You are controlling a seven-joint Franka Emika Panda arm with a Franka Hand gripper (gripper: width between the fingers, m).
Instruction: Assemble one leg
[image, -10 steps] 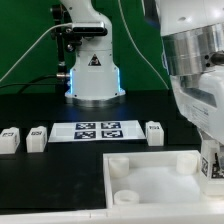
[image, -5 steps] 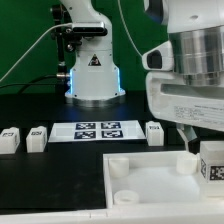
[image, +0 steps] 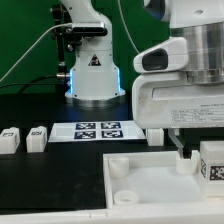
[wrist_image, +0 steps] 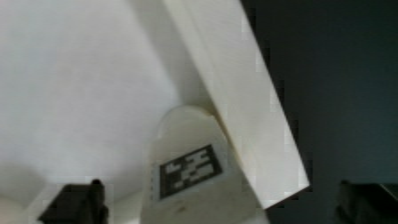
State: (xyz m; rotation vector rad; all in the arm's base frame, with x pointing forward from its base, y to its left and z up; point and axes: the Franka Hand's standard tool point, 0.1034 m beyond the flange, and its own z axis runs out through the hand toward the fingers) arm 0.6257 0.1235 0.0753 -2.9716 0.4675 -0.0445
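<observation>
One leg (image: 212, 162), a small white block with a tag on its face, stands upright at the near corner of the large white panel (image: 150, 195), at the exterior view's right. My gripper (image: 210, 142) hangs just above it, open; one dark finger (image: 185, 148) shows beside the leg. In the wrist view the leg (wrist_image: 192, 165) lies between the two fingertips (wrist_image: 75, 200), with gaps on both sides, and my gripper (wrist_image: 217, 205) is not gripping it. Two more legs (image: 9, 138) (image: 36, 137) stand at the exterior view's left.
The marker board (image: 98, 130) lies behind the panel. Another leg (image: 155, 133) stands beside it, partly behind my arm. The robot base (image: 92, 75) is at the back. The panel has round corner sockets (image: 120, 165). The panel's edge (wrist_image: 231, 90) runs across the wrist view.
My gripper has opened around the leg at the panel's corner. The leg has stayed standing in place and is now free of the fingers.
</observation>
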